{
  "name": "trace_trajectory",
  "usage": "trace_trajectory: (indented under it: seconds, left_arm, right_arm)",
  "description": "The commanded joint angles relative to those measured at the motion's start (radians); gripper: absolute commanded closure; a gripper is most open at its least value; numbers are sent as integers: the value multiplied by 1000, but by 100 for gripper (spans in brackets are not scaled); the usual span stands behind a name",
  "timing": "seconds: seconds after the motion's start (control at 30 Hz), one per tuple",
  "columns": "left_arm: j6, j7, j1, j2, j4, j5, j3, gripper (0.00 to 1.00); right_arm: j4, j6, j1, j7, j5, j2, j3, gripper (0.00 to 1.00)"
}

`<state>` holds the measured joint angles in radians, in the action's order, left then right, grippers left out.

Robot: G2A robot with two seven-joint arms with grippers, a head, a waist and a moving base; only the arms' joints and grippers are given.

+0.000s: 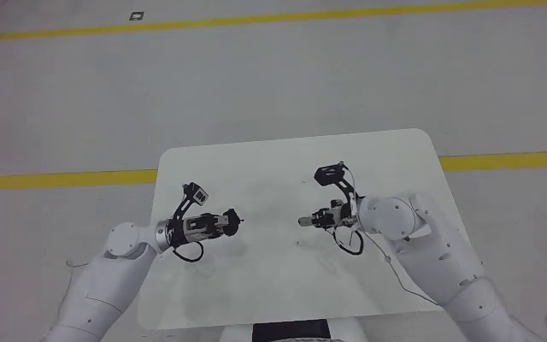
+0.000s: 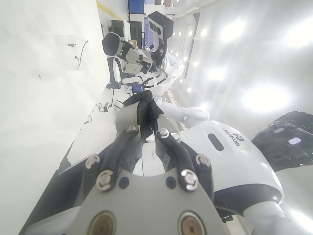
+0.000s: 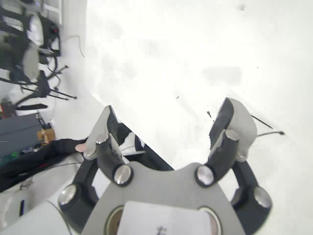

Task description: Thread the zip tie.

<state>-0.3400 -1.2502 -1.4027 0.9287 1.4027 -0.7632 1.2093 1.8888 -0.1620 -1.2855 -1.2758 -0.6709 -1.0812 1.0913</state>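
White table (image 3: 195, 37); zip tie (image 3: 261, 121) lies just beside right gripper (image 3: 168, 106) (jaws apart).

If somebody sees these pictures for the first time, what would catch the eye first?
Two grippers face each other, apart, over the white table: the left gripper has its fingers pressed together, and the right gripper is open. Beside one finger of the right gripper a thin black strip, perhaps the zip tie, lies on the table.

Top camera overlooks table (image 1: 282, 171); wrist cameras seemingly face sideways.
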Motion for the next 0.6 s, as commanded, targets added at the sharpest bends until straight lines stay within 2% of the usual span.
trace_trajectory:
  seconds: [0.0, 0.07, 0.43, 0.57]
  left_arm:
    - [0, 0, 0, 0, 0, 0, 0, 100]
    - [0, 0, 0, 0, 0, 0, 0, 100]
    - [0, 0, 0, 0, 0, 0, 0, 100]
    - [0, 0, 0, 0, 0, 0, 0, 100]
  right_arm:
    - [6, 22, 14, -78, -88, 3, -37, 0]
    - [8, 12, 28, -96, -101, -1, -70, 0]
    - [6, 13, 26, -89, -102, -1, -70, 0]
    - [-12, 35, 15, -69, -134, 2, -73, 0]
